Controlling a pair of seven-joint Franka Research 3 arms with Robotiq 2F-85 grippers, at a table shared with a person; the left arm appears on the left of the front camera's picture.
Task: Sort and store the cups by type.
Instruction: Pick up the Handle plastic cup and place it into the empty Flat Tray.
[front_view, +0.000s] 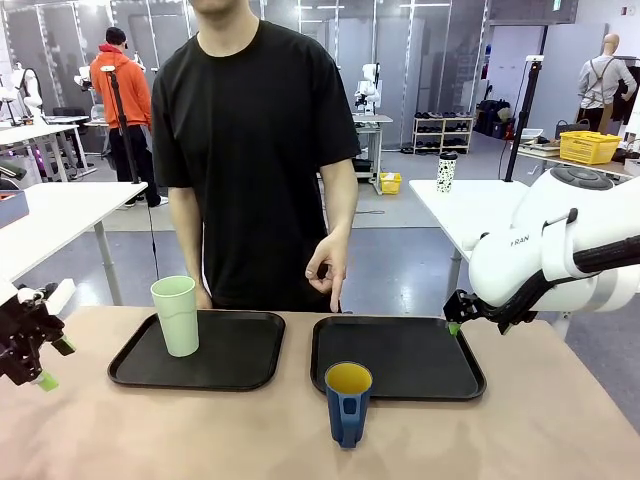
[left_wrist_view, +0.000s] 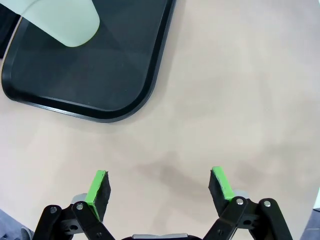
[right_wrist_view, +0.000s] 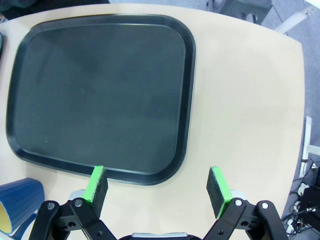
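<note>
A tall pale green tumbler (front_view: 176, 315) stands upright on the left black tray (front_view: 215, 365). A dark blue mug (front_view: 348, 402) with a yellow inside stands on the bare table just in front of the right black tray (front_view: 400, 358). My left gripper (front_view: 52, 362) hangs open at the table's far left edge, well away from the tumbler (left_wrist_view: 60, 20); its fingers (left_wrist_view: 159, 187) have nothing between them. My right gripper (front_view: 455, 320) is open over the right tray's near right corner. In its wrist view the open gripper (right_wrist_view: 159, 187) faces the tray (right_wrist_view: 100, 90), with the mug (right_wrist_view: 17, 200) at bottom left.
A person in a black shirt stands at the far side, one hand (front_view: 328, 265) pointing down at the right tray's far edge. The left tray's corner (left_wrist_view: 90, 70) lies ahead of the left gripper. Bare tabletop (front_view: 200, 440) stretches along the front.
</note>
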